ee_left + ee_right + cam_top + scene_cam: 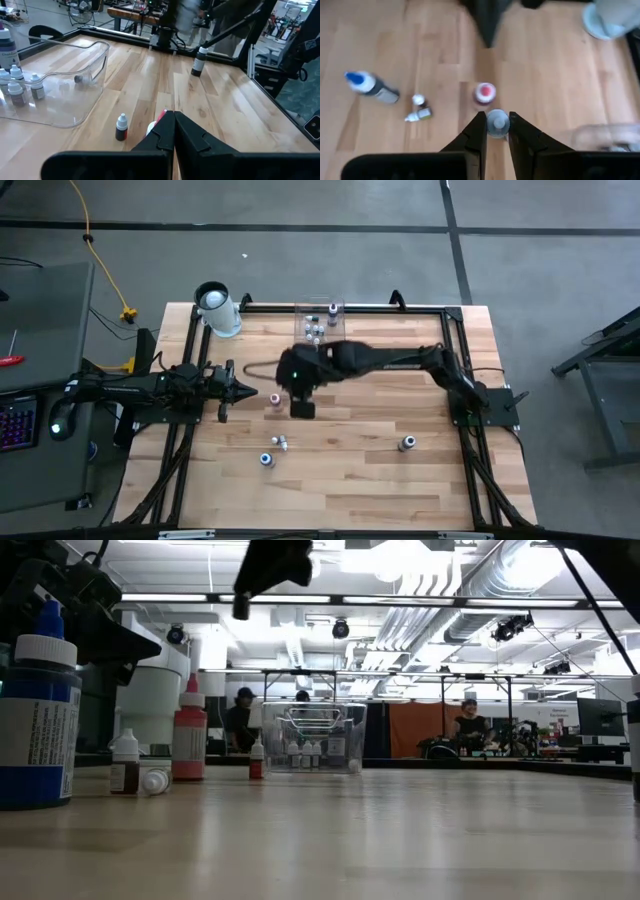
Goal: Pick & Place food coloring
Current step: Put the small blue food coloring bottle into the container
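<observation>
My right gripper [496, 117] hangs over the middle of the table [302, 408], shut on one tiny food coloring bottle with a whitish cap. Straight below it a pink-red-capped bottle [485, 92] stands on its base. More food coloring stays on the wood: a blue-capped bottle [370, 86] standing upright, two tiny ones [418, 107] and one at the near right [407, 443]. Several stand inside the clear bin [320, 320] at the far edge. My left gripper [245, 392] waits shut at the table's left. My right gripper pinches the tiny bottle just under its whitish cap [497, 124], one finger on either side. The fingers slant down from the table's right. The bottle is lifted clear of the table, cap upward toward the wrist camera; its lower part is hidden by the cap.
A big white cylinder [215, 310] stands at the far left corner beside the bin. A black frame [440, 310] runs along the table's edges. Bare wood lies along the near edge and at the right. People sit in the room beyond [468, 720].
</observation>
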### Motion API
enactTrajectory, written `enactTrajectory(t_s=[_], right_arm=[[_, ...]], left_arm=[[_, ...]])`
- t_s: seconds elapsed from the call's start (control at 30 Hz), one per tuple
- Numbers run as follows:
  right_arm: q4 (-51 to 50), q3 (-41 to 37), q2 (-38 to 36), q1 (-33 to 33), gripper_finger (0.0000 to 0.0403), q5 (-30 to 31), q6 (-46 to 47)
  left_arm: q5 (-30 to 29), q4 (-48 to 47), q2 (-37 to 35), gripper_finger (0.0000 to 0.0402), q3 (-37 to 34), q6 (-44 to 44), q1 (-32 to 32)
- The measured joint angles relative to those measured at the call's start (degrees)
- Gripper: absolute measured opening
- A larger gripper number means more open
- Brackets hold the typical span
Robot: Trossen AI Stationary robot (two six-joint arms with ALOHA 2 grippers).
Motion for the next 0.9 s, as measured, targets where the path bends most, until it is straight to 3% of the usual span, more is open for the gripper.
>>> enactTrajectory(t_s=[0.4,0.9], right_arm=[[-8.01,-0.38,-0.07,-13.77,0.0049,1.69,8.89],[-2.88,-12.31,0.02,-24.57,0.0049,-0.92,4.35]], left_arm=[[-0.05,-0.11,0.0,0.0001,0.0,0.0,0.0],[-0.07,-0.17,0.0,0.0001,0.02,0.0,-0.01]])
